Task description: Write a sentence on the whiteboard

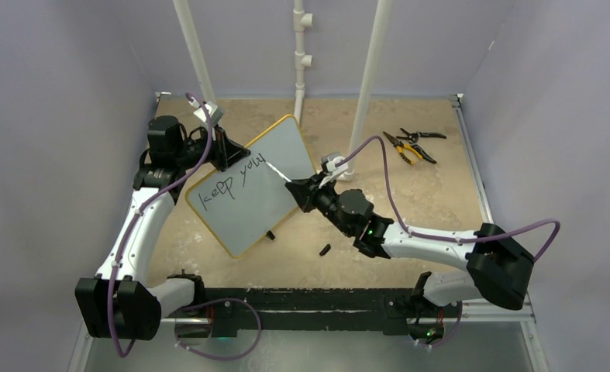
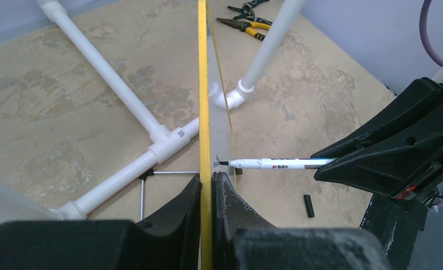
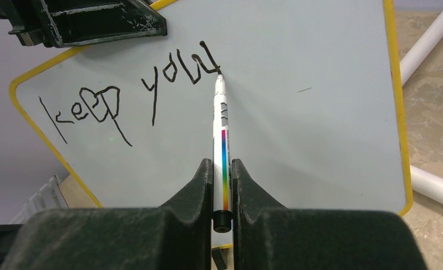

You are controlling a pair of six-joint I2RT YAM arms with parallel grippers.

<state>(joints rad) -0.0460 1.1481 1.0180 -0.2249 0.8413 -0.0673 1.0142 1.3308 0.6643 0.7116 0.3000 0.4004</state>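
Yellow-framed pale rectangular whiteboard (image 1: 263,209) — far-left edge pinched tight by left gripper (image 2: 207,179) | right gripper (image 3: 223,169) clamps white rainbow-striped marker (image 3: 221,121) | tip touches black handwritten words (image 3: 123,98) "keep you"

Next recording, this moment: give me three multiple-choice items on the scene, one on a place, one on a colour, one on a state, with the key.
1. Where do the pliers lie?
A. At the near edge, between the arm bases.
B. On the table, far right.
C. In a gripper.

2. What colour is the frame of the whiteboard?
A. Red.
B. Blue.
C. Yellow.

3. How does the right gripper stand?
A. Shut on the marker, tip on the board.
B. Open above the board.
C. Shut on nothing.

Key:
1 B: the top view shows them on the table beyond the right arm.
2 C: both wrist views show a yellow rim.
3 A: its fingers clamp the marker, whose tip meets the board just after "you".
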